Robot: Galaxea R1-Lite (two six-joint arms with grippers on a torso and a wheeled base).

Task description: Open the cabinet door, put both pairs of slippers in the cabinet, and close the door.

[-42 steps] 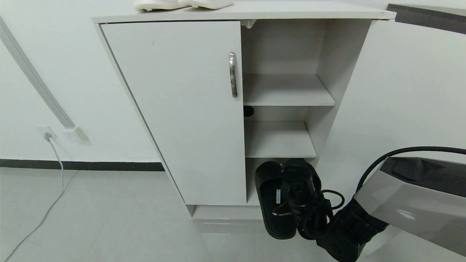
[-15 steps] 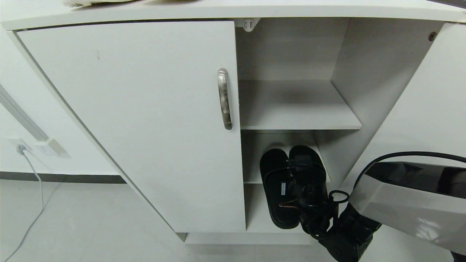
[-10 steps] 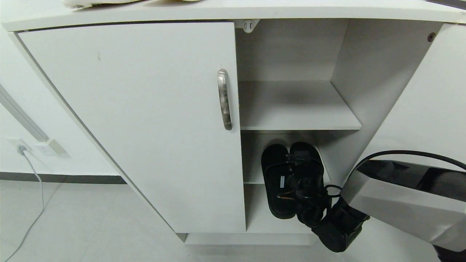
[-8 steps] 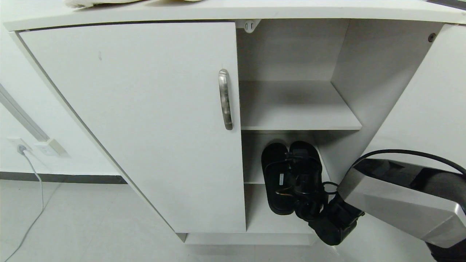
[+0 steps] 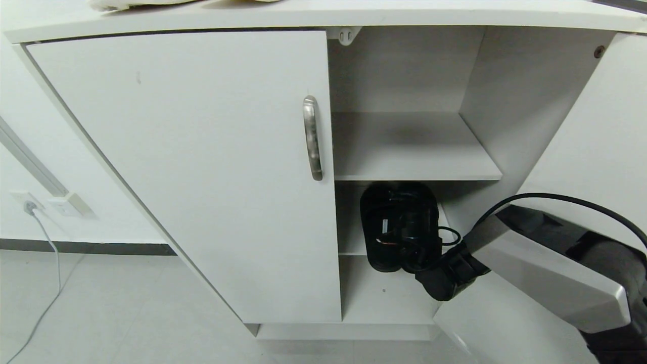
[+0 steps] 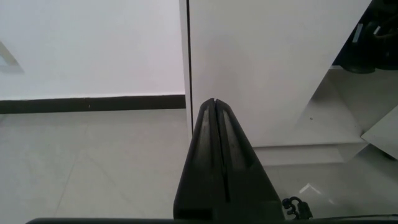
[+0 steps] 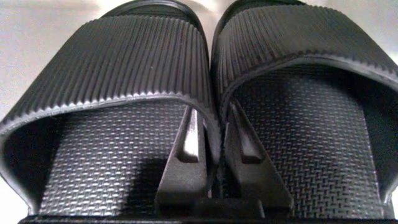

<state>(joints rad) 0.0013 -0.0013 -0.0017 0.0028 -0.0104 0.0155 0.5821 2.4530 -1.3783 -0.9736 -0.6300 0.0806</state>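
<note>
The pair of black slippers (image 5: 398,225) lies side by side on the cabinet's (image 5: 323,15) lower shelf (image 5: 447,215), heels jutting past its front edge. My right gripper (image 5: 412,247) comes in from the right. It is shut on the two touching inner walls of the black slippers (image 7: 149,81), one finger inside each, as the right wrist view of the gripper (image 7: 214,152) shows. A white pair of slippers (image 5: 136,4) rests on the cabinet top. My left gripper (image 6: 214,124) is shut on nothing, low in front of the closed left door (image 6: 267,62).
The right door (image 5: 596,141) stands swung open beside my right arm. The left door (image 5: 192,167) is closed, its metal handle (image 5: 312,137) at the inner edge. The upper shelf (image 5: 409,146) and bottom shelf (image 5: 384,298) are bare. A wall socket and cable (image 5: 30,208) are at the left.
The head camera came closer to the cabinet. My right arm lifted the black slippers from in front of the bottom compartment and pushed them onto the lower shelf.
</note>
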